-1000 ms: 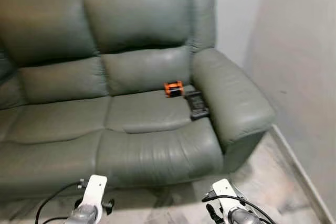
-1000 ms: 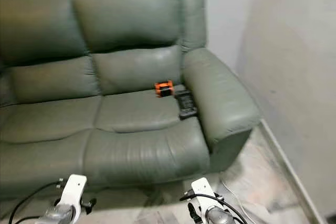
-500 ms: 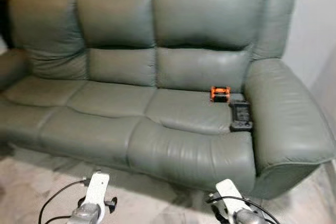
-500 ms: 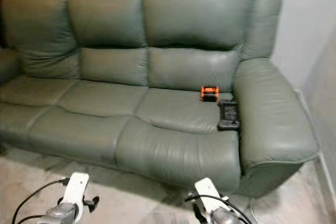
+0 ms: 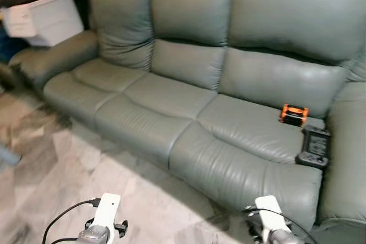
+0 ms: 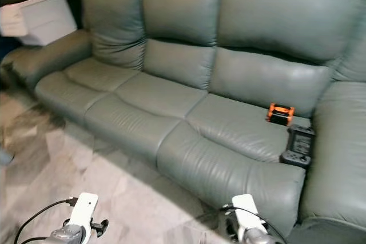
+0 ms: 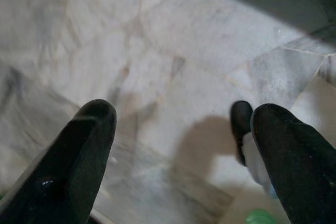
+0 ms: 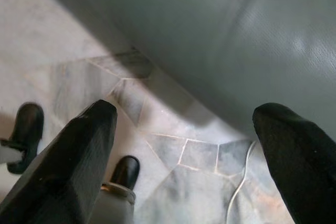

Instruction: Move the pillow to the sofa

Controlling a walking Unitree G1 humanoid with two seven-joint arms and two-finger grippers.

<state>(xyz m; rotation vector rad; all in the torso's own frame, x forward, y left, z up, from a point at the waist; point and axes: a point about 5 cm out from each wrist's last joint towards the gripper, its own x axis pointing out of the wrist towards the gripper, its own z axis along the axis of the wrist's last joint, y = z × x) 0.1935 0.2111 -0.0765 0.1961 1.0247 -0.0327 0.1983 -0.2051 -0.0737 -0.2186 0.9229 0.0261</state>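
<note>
Left eye view: your left gripper (image 7: 178,145) and right gripper (image 8: 184,145) hung low, fingers spread and empty (no pillow found), facing the sofa (image 5: 189,107).

The left arm (image 5: 104,218) and right arm (image 5: 269,224) end in white-capped silver wrists trailing thin black cables. Each claw has two long, rounded black fingers (image 7: 79,166), matte and thick.

- Sofa (image 5: 189,90) straight ahead, runs left-far to right-near.
- On its right seat: small device (image 5: 293,114), w/ controller (image 5: 314,147) just in front.
- Box (image 5: 46,18) behind left armrest.
- Floor (image 5: 68,175) in front.
</note>
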